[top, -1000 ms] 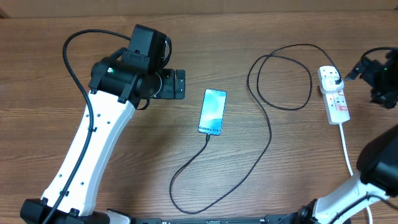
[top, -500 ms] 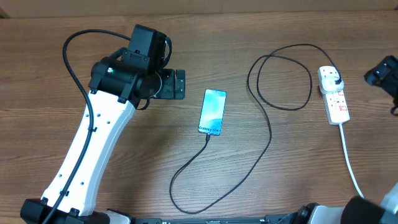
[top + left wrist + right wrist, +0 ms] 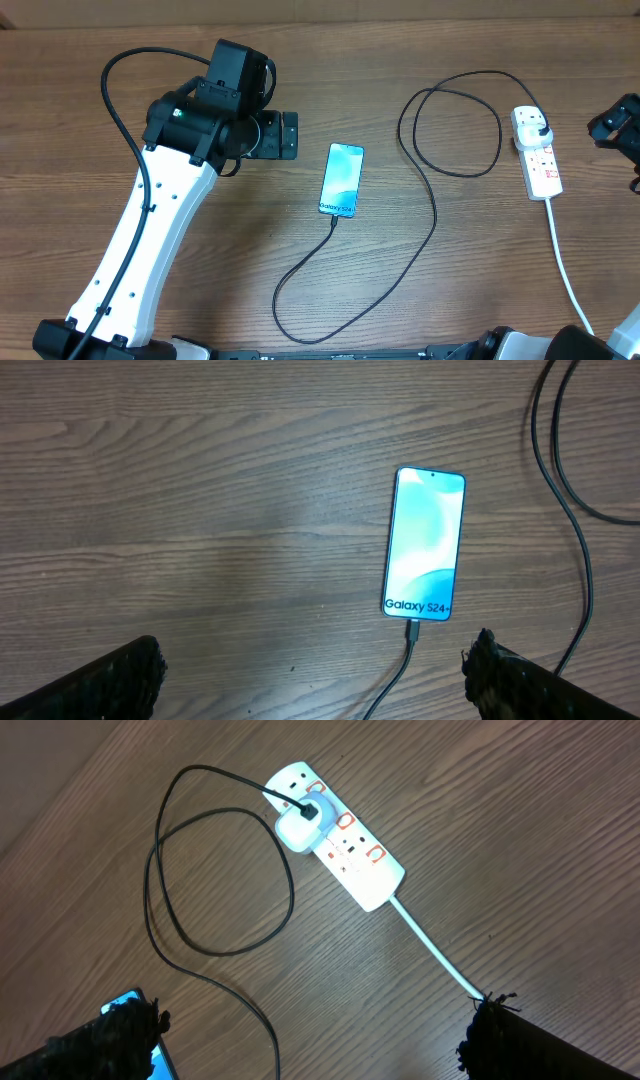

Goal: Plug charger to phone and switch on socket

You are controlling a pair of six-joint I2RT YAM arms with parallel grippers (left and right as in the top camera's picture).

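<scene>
the charger (image 3: 434, 215) tip sits in the bottom edge of the phone (image 3: 341, 180), which lies mid-table, screen lit. its plug is in the socket (image 3: 537, 155), far right. i cannot tell whether the red switch is on; that press may remain. left tool (image 3: 318, 663) and right tool (image 3: 310, 1023) gape wide, empty. the table (image 3: 470, 300) is brown wood-grain; no room shows.
</scene>
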